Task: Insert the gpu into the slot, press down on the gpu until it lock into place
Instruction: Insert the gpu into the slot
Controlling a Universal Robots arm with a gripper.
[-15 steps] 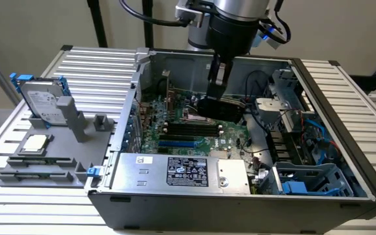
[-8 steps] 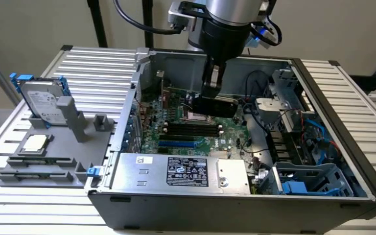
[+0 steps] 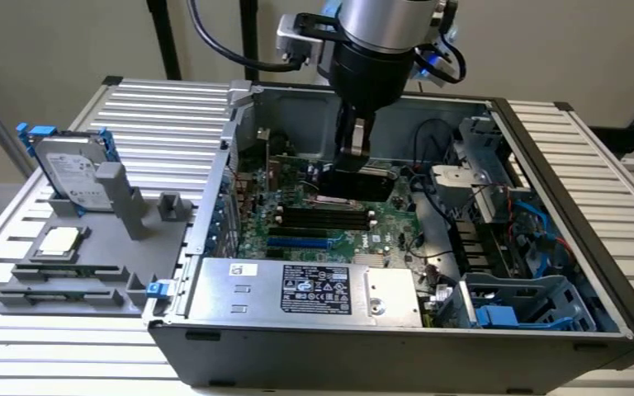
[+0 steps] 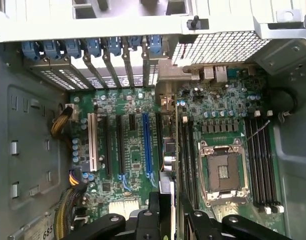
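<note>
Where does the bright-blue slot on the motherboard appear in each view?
Exterior view: the slot lies on the green board, just beyond the silver power-supply box.
Wrist view: the slot is the long blue strip among the black and white card slots.
Shared landmark: the black memory slots, which run parallel to it.

1. A ribbed metal table (image 3: 163, 107) is seen carrying everything.
2. An open computer case (image 3: 405, 351) is laid on its side across the middle.
3. A grey holder tray (image 3: 102, 247) is set just beside the case, toward the exterior view's left.
</note>
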